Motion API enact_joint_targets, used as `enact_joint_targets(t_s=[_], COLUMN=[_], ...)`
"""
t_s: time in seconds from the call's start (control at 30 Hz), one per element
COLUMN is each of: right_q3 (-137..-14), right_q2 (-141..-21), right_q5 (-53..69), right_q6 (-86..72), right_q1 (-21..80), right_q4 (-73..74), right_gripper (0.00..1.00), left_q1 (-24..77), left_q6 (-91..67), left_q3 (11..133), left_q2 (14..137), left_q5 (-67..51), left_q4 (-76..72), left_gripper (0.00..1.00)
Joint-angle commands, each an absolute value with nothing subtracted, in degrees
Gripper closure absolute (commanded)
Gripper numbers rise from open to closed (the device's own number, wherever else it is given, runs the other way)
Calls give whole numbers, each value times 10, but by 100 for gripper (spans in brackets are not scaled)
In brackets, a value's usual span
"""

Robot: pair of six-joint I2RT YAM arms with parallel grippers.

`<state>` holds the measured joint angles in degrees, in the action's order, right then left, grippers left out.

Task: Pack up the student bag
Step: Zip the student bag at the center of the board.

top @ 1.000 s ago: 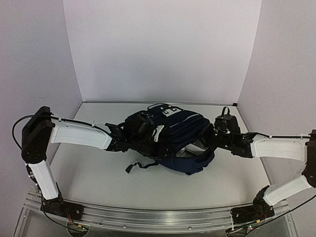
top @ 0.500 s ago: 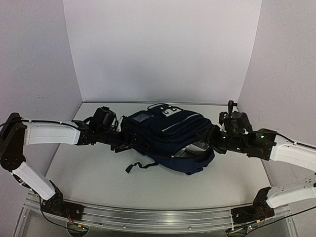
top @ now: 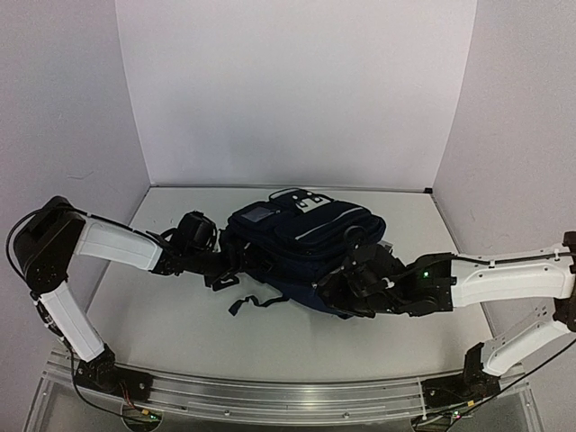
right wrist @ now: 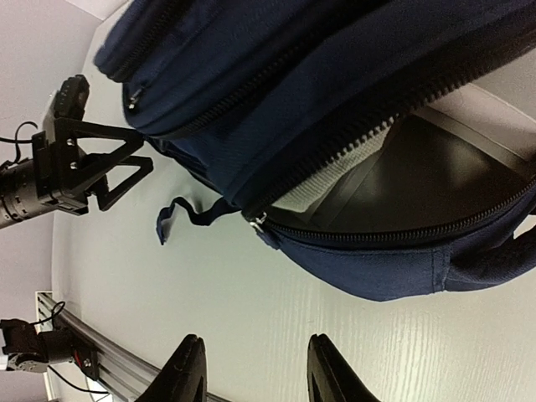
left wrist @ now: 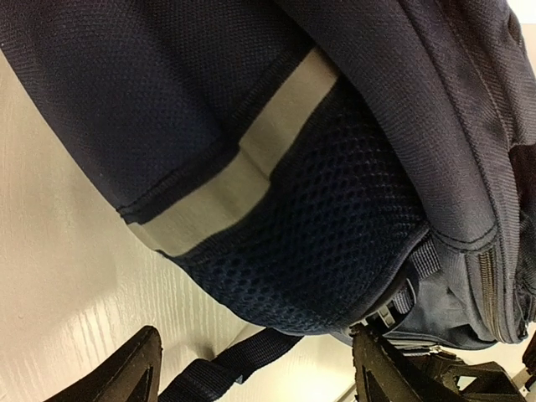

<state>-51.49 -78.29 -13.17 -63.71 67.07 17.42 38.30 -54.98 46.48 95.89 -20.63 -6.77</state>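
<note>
Two white-and-black arms work at a large navy-blue fabric backpack (top: 301,238), which lies flat at mid-table on the pale tabletop (top: 171,337).

**Change.** Half a second earlier the right gripper (top: 328,292) stood off the backpack's right end. It has since swung round to the near edge and now sits low over the table, facing the unzipped main compartment (right wrist: 394,180). The left gripper (top: 227,267) has stayed just beside the backpack's left end, while its elbow has moved in from the left wall.

**Hands.** In the right wrist view the two fingers (right wrist: 191,368) are spread apart, with bare table between them and nothing held. In the left wrist view the fingers (left wrist: 138,368) are also wide apart. A loose navy strap (left wrist: 230,364) runs across the gap but is not clamped. The backpack's pale stripe (left wrist: 243,163) and dark mesh side pocket (left wrist: 335,226) fill that view.

**Task reading.** Pale and dark flat contents show inside the open mouth, though what they are cannot be told. The metal zip pull (right wrist: 258,222) hangs at the left end of the opening, just ahead of the right gripper. Loading therefore appears to be mostly done. The right arm's new position suggests the zip is the next concern, with the left arm placed to steady the far end.
</note>
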Motion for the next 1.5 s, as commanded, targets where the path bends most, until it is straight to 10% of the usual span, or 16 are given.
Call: enact_joint_targets(t_s=[0.0,0.43,0.9,1.47], right_q3=[-553,-575,-603,-631], right_q2=[-822,-901,-974,-1007], right_q5=[-168,-194,-251,-281], right_q6=[-665,-703,-724,-727], right_q1=[671,672,665,655], right_q4=[143,114,116,154], right_gripper=[62,65,67,99], left_q1=[379,376,376,373], left_q6=[-564,-562,-541,-531], left_q3=[467,498,504,510], left_q2=[974,1027,1026,1014], left_q5=[-185,-164,-139,-138], left_q4=[-109,-140,-129,-110], left_gripper=[24,49,99,100])
